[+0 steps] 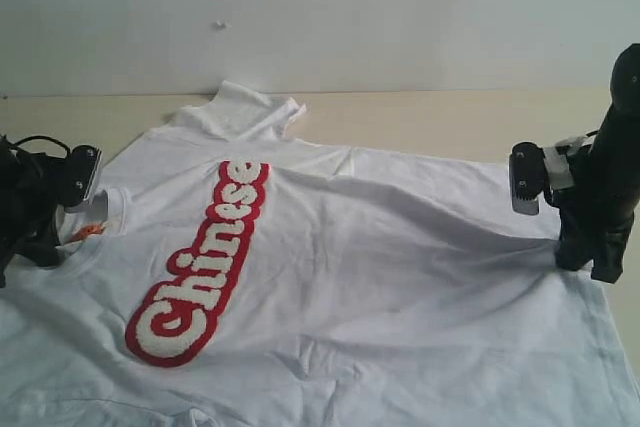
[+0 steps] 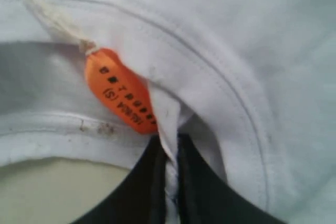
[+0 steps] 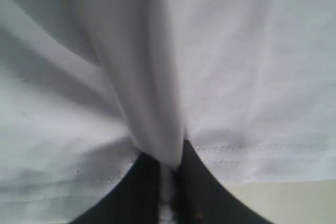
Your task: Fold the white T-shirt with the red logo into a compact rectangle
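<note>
The white T-shirt [image 1: 400,247] lay spread face up over most of the pale table [image 1: 450,117], wrinkled, with its collar towards 9 o'clock as I stood and its bottom hem out at 3 o'clock. The red logo [image 1: 200,267] ran slantwise across the chest, from about 7 o'clock up to 1 o'clock, its fuzzy white letters edged in thick red. One short sleeve [image 1: 245,107] was bunched at 12 o'clock, close under the wall [image 1: 320,7]. The left arm [image 1: 30,207] sat at the 9 o'clock edge of the cloth, and its left fingers [image 2: 147,192] were clenched on a thin pleat of the ribbed collar [image 2: 220,87], right beside the small orange tag [image 2: 121,93] (the print on it was too blurred for me to read). A patch of bare table showed through the neck opening. The right arm [image 1: 600,197] stood at 3 o'clock, and the right fingers [image 3: 142,192] were pinched together on a raised ridge of white fabric near the stitched hem [image 3: 262,153], the cloth rising from them in a narrow fold. From that grip, creases fanned across the shirt's body towards the middle. At the hem side, a strip of table showed beyond the cloth.
</note>
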{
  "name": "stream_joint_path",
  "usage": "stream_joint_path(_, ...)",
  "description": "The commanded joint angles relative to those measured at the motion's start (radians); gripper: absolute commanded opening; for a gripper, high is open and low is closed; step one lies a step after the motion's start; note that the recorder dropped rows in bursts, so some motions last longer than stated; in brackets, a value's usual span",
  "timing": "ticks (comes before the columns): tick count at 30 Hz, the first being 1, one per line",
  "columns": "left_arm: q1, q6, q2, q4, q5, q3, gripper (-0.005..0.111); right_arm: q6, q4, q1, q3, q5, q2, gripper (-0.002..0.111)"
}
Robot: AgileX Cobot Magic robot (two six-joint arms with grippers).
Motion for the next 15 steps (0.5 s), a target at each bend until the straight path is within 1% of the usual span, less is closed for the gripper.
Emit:
stream_joint_path(1, 0.001, 0.023, -0.067, -0.005, 0.044, 0.004, 0.000, -0.055, 0.086, -0.004, -0.064, 0.104, -0.044, 0.000)
stream_joint_path(2, 0.001, 0.027, -0.090, -0.005, 0.044, 0.004, 0.000, -0.056, 0.083, -0.004, -0.085, 0.139, -0.060, 0.000)
stream_joint_path(8, 0.001, 0.029, -0.180, 0.002, 0.044, 0.004, 0.000, -0.056, 0.105, -0.004, -0.159, 0.224, -0.148, 0.000)
stream_joint_path(9, 0.001, 0.026, -0.221, 0.006, 0.050, 0.004, 0.000, -0.056, 0.105, -0.004, -0.190, 0.269, -0.183, 0.000)
stream_joint_path(11, 0.003, 0.002, -0.289, 0.018, 0.058, 0.004, 0.000, -0.055, 0.105, -0.004, -0.211, 0.303, -0.238, 0.000)
stream_joint_path(13, 0.021, -0.019, -0.348, 0.020, 0.065, 0.004, 0.000, -0.055, 0.108, -0.004, -0.211, 0.316, -0.293, 0.000)
stream_joint_path(15, 0.056, -0.057, -0.419, 0.018, 0.071, 0.004, 0.000, -0.055, 0.109, -0.004, -0.211, 0.327, -0.357, 0.000)
